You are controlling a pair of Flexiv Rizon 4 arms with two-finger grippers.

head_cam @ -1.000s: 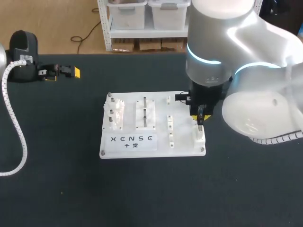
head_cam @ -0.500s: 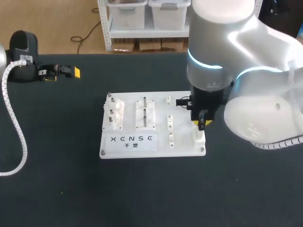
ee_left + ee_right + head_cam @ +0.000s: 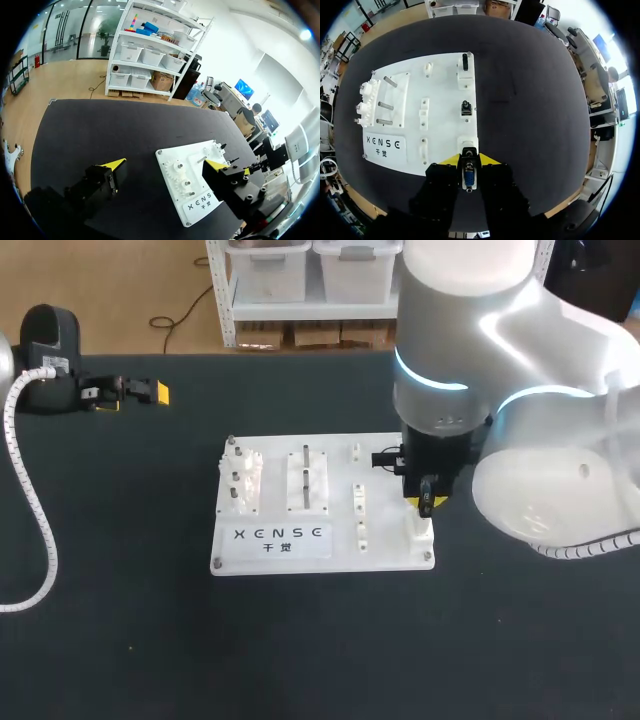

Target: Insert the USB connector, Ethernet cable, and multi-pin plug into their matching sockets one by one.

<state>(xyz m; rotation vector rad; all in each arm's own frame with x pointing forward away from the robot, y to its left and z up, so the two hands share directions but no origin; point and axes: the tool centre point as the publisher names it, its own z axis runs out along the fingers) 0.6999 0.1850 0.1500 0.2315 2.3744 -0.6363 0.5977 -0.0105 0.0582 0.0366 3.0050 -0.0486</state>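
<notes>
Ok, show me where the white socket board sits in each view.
Head view: white socket board at mid-table, right gripper over its near right corner.
Left wrist view: board ahead of the left gripper, partly hidden by it.
Right wrist view: board ahead of the right gripper and its multi-pin plug.
Shared landmark: the printed label along the board's edge.

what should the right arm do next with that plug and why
Probably ease the right gripper straight down. It is shut on the multi-pin plug, which sits just over the white socket at the board's near right corner, seemingly lined up but not looking seated yet.
</notes>
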